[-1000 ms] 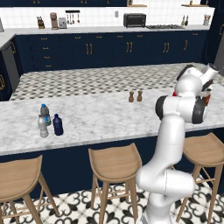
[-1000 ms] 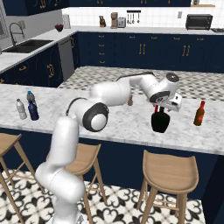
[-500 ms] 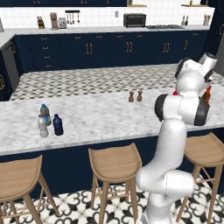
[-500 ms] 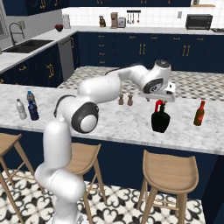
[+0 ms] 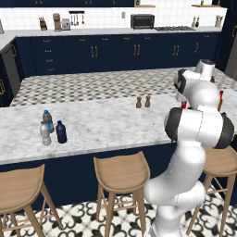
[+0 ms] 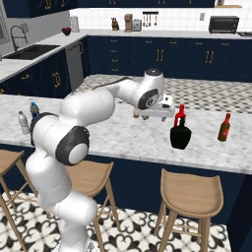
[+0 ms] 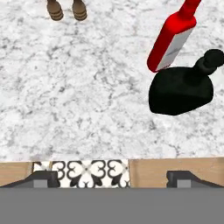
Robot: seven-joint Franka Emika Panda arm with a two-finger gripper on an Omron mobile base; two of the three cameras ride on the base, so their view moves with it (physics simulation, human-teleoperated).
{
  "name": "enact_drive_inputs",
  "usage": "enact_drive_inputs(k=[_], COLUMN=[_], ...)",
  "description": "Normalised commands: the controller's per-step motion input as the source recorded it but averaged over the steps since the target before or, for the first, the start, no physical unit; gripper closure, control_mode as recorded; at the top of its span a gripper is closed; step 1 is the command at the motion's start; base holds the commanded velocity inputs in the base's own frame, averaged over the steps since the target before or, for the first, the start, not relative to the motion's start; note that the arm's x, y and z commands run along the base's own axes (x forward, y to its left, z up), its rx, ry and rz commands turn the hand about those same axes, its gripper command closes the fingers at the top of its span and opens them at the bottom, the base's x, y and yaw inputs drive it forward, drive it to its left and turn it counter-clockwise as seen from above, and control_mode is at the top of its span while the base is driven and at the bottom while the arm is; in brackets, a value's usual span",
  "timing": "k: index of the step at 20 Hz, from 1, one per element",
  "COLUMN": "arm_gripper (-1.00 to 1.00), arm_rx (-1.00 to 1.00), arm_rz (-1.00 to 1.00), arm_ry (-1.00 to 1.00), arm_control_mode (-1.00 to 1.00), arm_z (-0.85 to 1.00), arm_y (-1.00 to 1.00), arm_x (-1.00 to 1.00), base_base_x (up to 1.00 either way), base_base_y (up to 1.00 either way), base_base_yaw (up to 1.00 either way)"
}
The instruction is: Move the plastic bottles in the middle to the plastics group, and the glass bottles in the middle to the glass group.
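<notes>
1. Fingers (image 7: 46, 177) of the gripper (image 7: 112, 178) stand spread wide with nothing between them; in the hand view the two dark tips rise at 7 and 5 o'clock, over the counter's front edge.
2. Black bottle (image 7: 181, 89) stands on the marble counter (image 7: 87, 87), at about 2 o'clock from the gripper in the hand view and clear of the fingers.
3. Red bottle (image 7: 170, 39) stands just behind the black one, and the two look to be touching or nearly so; from the right base view it shows as a red neck (image 6: 180, 112) rising behind the black body (image 6: 180, 135).
4. Brown bottle (image 6: 224, 128) with a red top stands at 3 o'clock from that pair, near but apart from them.
5. Two small brown shakers (image 7: 66, 9) sit side by side at 11 o'clock in the hand view, well apart from the black bottle.
6. Far along the counter, at 9 o'clock in the left base view, the water bottle (image 5: 47, 119) with a blue cap, the silvery bottle (image 5: 45, 134) and the navy bottle (image 5: 61, 132) stand in a tight cluster.
7. Wooden stools (image 5: 122, 172) line the counter's near side.
</notes>
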Motion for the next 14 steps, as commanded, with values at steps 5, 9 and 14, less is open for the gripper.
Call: enact_drive_inputs(k=[5, 9, 14], arm_gripper=[-1.00, -1.00, -1.00], arm_rx=[-0.01, 0.00, 0.03], arm_rz=[0.00, 0.00, 0.00], arm_ry=[0.00, 0.00, -0.01], arm_control_mode=[-1.00, -1.00, -1.00], arm_z=[-0.24, -0.15, -0.08], arm_y=[1.00, 0.88, 0.78], arm_x=[-0.63, -0.77, -0.93], base_base_x=[0.00, 0.00, 0.00], base_base_y=[0.00, 0.00, 0.00], base_base_yaw=[0.00, 0.00, 0.00])
